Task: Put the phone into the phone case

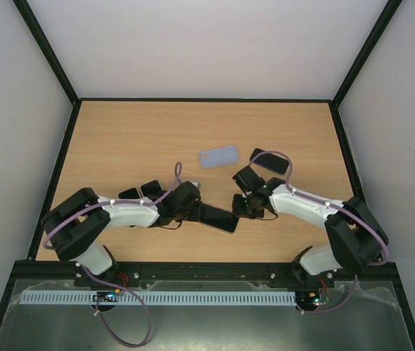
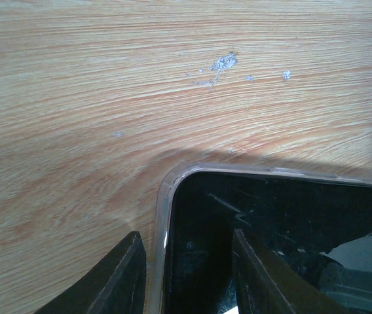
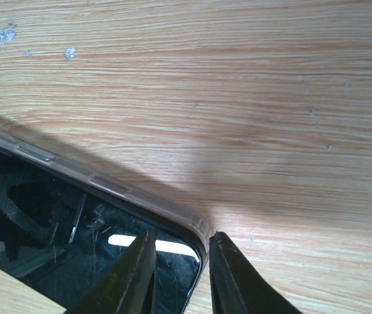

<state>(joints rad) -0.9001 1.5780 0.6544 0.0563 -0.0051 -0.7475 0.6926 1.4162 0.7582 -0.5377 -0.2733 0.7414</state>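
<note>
A black phone [image 1: 218, 217] lies on the wooden table between my two grippers. A clear phone case shows as a rim [image 2: 162, 209] round the dark screen [image 2: 291, 216] in the left wrist view. In the right wrist view the rim [image 3: 107, 184] carries side buttons. My left gripper [image 1: 199, 210] [image 2: 187, 233] straddles the phone's left corner edge, one finger over the screen and one outside the rim with a gap. My right gripper [image 1: 241, 207] [image 3: 183, 234] straddles the opposite corner. Its outer finger touches the rim and its inner finger is over the glass. Neither pair of jaws is closed on the rim.
A pale blue translucent case [image 1: 218, 156] lies farther back at mid-table. A flat black item [image 1: 269, 161] sits to its right, close to the right arm's cable. Black frame rails border the table [image 1: 120, 131].
</note>
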